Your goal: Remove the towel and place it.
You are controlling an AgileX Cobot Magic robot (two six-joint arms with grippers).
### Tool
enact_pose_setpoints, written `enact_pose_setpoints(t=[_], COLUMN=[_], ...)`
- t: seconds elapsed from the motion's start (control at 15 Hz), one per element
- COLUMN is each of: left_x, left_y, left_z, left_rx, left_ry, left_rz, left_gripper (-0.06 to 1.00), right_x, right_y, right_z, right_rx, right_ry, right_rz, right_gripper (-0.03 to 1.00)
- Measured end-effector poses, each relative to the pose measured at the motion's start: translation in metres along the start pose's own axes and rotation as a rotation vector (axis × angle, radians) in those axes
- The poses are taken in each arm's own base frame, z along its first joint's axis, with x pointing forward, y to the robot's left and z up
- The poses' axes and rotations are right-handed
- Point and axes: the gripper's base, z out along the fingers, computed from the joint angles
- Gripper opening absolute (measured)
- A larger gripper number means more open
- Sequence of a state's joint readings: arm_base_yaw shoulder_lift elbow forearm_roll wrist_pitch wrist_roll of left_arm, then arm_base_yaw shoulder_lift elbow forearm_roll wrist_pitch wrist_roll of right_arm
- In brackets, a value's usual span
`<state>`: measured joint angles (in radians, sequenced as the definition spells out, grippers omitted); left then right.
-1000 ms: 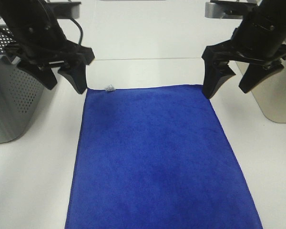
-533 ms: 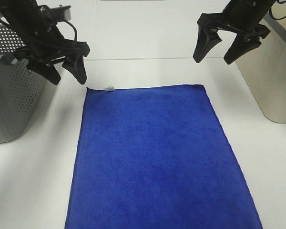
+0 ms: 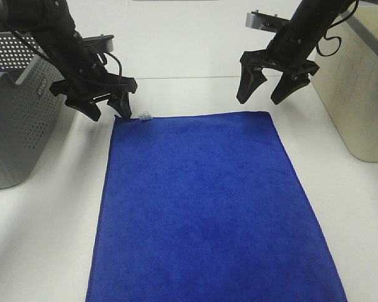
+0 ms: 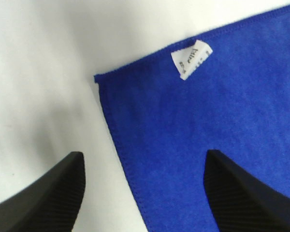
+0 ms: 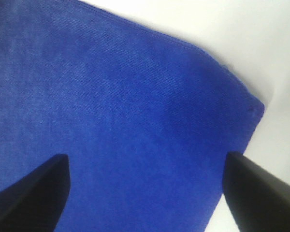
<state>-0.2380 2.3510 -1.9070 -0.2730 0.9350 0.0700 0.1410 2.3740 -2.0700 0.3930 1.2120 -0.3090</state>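
The royal-blue towel (image 3: 201, 201) lies flat on the white table, with a small whitish tag (image 3: 145, 116) at its far left corner. My left gripper (image 3: 108, 114) hangs open just over that corner. In the left wrist view its two fingers straddle the towel's edge (image 4: 121, 145), and the tag (image 4: 191, 58) lies ahead of them. My right gripper (image 3: 259, 99) stands open just behind the far right corner. The right wrist view looks down on that corner (image 5: 255, 109) between spread fingers (image 5: 268, 193). Neither gripper holds anything.
A perforated grey basket (image 3: 12, 126) stands at the left, close behind my left arm. A beige bin (image 3: 359, 94) stands at the right. Bare white table (image 3: 189, 88) runs behind the towel and along both of its sides.
Both grippers have dropped lower toward the table and shifted inward to the towel's far corners, with jaws still apart. The towel has not moved.
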Motion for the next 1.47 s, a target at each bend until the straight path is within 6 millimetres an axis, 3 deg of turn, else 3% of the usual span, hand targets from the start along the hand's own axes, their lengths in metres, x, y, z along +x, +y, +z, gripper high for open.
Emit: enact_pose_setpoints(t=[0.2,0.47,0.6,1.0,1.2,1.47], left_x=[-0.004,-0.005,-0.006,-0.01,-0.005,-0.006], left_y=[0.005,0.008,0.008,0.009,0.014,0.015], left_z=[0.012,0.016,0.016,0.02,0.041,0.044], left_rx=[-0.033,-0.05,-0.05,-0.054,-0.059,-0.059], left_ry=[0.005,-0.011,-0.019,-0.061,-0.03,-0.038], left_rz=[0.024,0.034,0.035,0.035,0.028,0.027], left_gripper=[0.66,0.66,0.66,0.66,0.66,0.66], right_x=[0.001,0.003,0.002,0.006,0.005,0.005], right_y=[-0.024,-0.052,-0.054,-0.064,-0.065,-0.066], right_z=[0.015,0.01,0.011,0.043,0.046,0.05], right_rx=[0.02,0.034,0.02,-0.018,-0.012,-0.017], right_ry=[0.014,-0.028,-0.042,-0.009,-0.023,-0.022], right_rz=[0.031,0.087,0.08,0.105,0.097,0.101], right_gripper=[0.83,0.83,0.83,0.83,0.83,0.83])
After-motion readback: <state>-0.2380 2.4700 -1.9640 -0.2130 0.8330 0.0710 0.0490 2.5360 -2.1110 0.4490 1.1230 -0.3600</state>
